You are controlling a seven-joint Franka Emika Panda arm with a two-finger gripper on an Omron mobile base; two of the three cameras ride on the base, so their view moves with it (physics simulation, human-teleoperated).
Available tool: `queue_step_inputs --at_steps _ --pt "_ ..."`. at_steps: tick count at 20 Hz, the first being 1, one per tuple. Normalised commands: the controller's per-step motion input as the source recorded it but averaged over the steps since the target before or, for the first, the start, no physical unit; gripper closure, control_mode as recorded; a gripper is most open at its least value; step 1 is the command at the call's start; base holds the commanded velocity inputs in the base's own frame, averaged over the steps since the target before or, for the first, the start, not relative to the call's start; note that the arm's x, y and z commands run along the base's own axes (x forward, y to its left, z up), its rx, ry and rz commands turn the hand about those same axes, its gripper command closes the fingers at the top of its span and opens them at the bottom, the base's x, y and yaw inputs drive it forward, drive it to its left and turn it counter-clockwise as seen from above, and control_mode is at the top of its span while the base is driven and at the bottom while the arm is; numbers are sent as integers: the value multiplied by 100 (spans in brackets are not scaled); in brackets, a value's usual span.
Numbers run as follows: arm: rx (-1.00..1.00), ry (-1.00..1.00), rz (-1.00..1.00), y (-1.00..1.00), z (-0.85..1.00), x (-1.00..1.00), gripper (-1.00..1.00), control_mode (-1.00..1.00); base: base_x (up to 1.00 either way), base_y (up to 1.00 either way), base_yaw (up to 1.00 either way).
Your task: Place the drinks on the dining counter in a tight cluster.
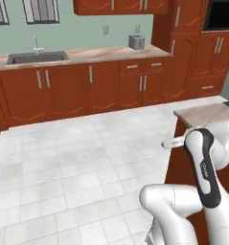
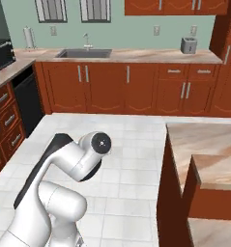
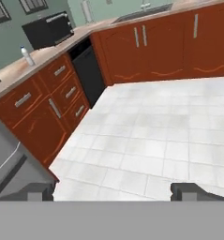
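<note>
One white bottle (image 3: 24, 55) on worktop (image 3: 19, 70) by microwave (image 3: 48, 30); fingers (image 3: 113, 191) spread wide, empty, over floor (image 3: 146, 136).

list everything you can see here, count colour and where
white bottle: 1, white with blue cap, on the counter over the drawers, beside the black appliance
black appliance: 1, black, in the counter corner
dishwasher: 1, black, under the counter next to the drawers
sink: 1, grey with a faucet, set in the back counter
toaster: 1, grey, on the back counter towards the right
paper towel roll: 1, white, on the back counter left of the sink
base cabinets: a row, red-brown, under the back counter
dining counter: 1, beige marble on a red-brown base, right of the arm
floor: pale tiles
gripper: 1, dark fingertips set wide apart, holding nothing, over the floor
</note>
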Motion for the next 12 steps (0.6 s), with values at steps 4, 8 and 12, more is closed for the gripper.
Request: queue_step_inputs --at_steps 4,8,12 --pt "0 0 0 0 0 0 -100 100 78 15 27" --pt "0 0 0 0 0 0 -100 100 84 14 22" --pt "0 0 0 0 0 0 -100 100 86 13 21"
